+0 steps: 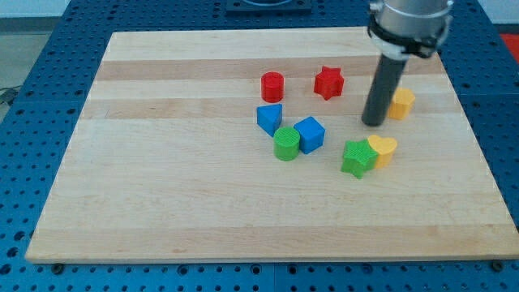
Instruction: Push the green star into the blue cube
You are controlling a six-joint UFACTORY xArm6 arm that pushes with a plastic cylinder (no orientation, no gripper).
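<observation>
The green star lies right of the board's middle, touching a yellow heart-shaped block on its right. The blue cube sits to the star's left, a small gap away, touching a green cylinder. My tip is above and slightly right of the green star, apart from it, and just left of a yellow block.
A blue triangular block sits above-left of the green cylinder. A red cylinder and a red star lie toward the view's top. The wooden board rests on a blue perforated table.
</observation>
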